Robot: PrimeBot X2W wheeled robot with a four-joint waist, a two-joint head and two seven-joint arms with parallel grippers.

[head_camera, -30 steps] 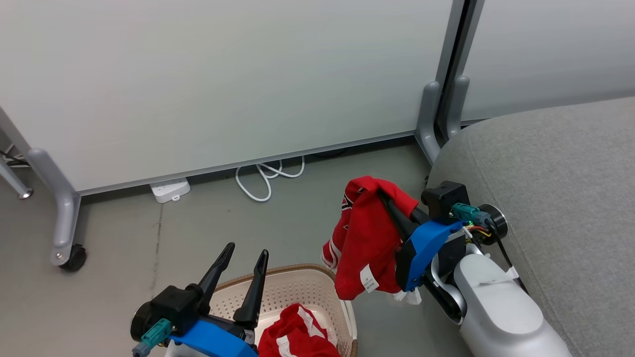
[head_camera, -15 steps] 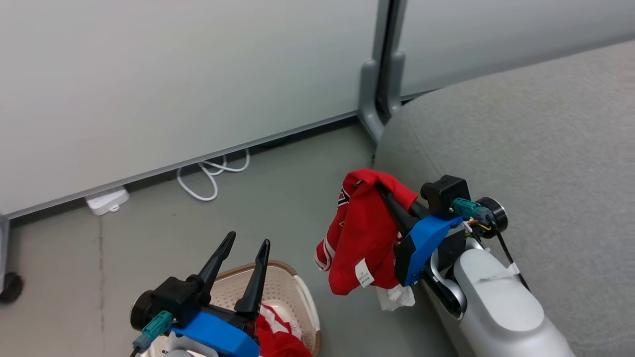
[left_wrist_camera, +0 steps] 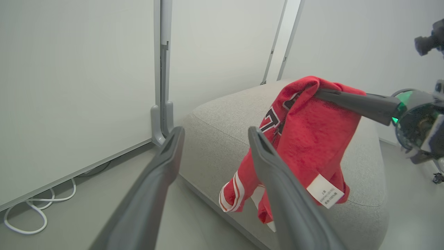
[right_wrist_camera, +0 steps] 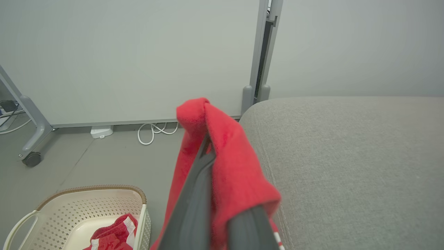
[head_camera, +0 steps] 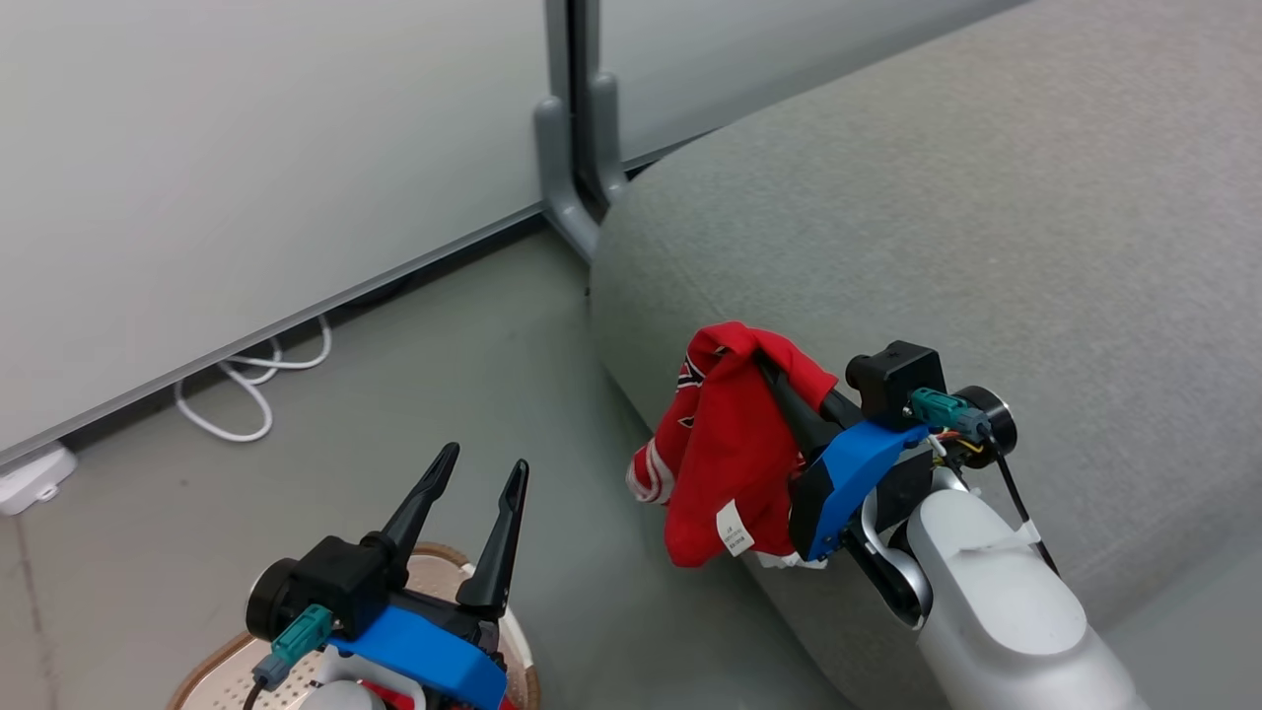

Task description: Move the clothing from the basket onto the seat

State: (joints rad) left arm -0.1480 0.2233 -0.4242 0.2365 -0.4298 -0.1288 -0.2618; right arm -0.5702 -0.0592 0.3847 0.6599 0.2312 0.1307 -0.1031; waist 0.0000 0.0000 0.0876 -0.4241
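Hanging at centre frame in the head view, a red garment is pinched in the clenched right tool, against the left edge of the grey seat. The left tool, lower left, stands spread and empty over the basket, where a second red garment lies.

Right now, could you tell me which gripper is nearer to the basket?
Left. The left gripper hovers open above the basket; the right gripper, shut on the red garment, is away beside the seat.
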